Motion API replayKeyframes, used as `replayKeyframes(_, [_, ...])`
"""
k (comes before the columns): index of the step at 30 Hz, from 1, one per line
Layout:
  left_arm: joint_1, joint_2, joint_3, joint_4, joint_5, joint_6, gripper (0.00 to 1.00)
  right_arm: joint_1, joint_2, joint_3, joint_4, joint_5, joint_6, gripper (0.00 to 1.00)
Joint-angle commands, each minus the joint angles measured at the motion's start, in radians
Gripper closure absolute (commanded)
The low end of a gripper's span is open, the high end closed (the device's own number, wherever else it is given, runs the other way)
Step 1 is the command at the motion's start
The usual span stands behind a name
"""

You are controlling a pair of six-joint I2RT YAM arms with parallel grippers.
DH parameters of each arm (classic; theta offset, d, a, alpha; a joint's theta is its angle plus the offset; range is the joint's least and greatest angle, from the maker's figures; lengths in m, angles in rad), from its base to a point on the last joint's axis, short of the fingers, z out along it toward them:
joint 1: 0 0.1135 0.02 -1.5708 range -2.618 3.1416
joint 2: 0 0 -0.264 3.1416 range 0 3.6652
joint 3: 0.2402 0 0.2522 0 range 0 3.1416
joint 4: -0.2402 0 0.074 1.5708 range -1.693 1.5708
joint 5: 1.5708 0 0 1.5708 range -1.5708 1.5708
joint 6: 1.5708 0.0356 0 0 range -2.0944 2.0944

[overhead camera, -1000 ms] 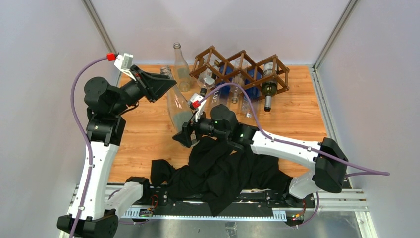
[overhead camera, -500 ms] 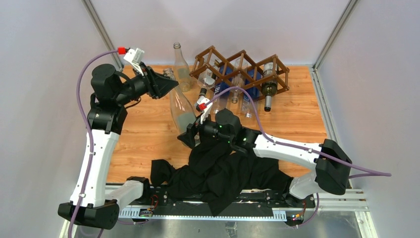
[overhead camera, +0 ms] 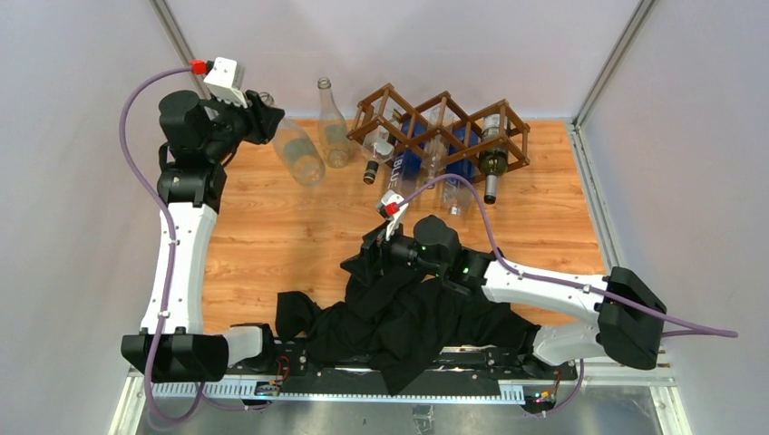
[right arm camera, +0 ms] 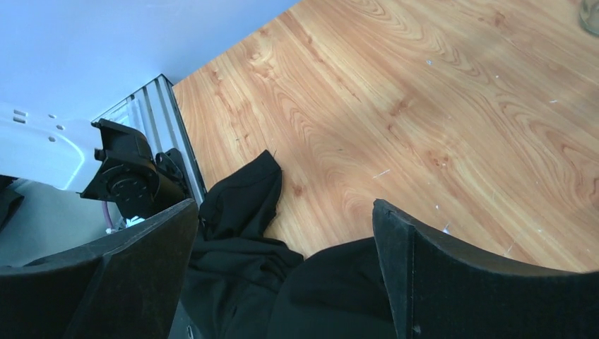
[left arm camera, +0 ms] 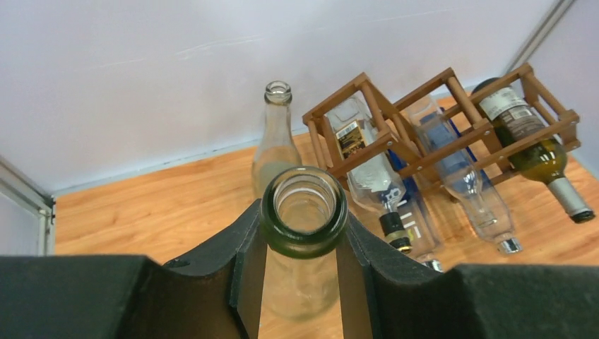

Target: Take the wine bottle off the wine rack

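The wine bottle (overhead camera: 297, 156), clear glass with a greenish rim, hangs tilted at the back left, off the wine rack. My left gripper (overhead camera: 266, 107) is shut on its neck. In the left wrist view the fingers of the left gripper (left arm camera: 304, 215) clamp just under the bottle's open mouth (left arm camera: 302, 246). The wine rack (overhead camera: 444, 122), a dark brown lattice, stands at the back centre (left arm camera: 438, 120) with three bottles in it. My right gripper (overhead camera: 361, 263) stands open over a black cloth, with nothing between its fingers (right arm camera: 284, 206).
A clear bottle (overhead camera: 333, 127) stands upright left of the rack (left arm camera: 277, 141). A dark green bottle (overhead camera: 493, 165) sticks out of the rack's right cell. A crumpled black cloth (overhead camera: 408, 317) covers the near middle (right arm camera: 240, 212). Walls enclose the table on three sides.
My left gripper swung the wine bottle back and left, away from the right gripper. The right gripper opened wider and drew back over the black cloth.
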Motion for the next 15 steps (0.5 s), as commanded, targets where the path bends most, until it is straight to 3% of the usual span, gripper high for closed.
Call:
replayKeyframes(1, [-0.009,-0.023,0.043,0.186,-0.073,0.100,1.00,0.012,-0.061,-0.025,-0.031,0.040,0.015,0.04])
replayKeyframes(15, [-0.007,0.095,-0.094,0.364,-0.122,0.283,1.00,-0.105,-0.172,0.196,-0.437,0.210,0.047,0.01])
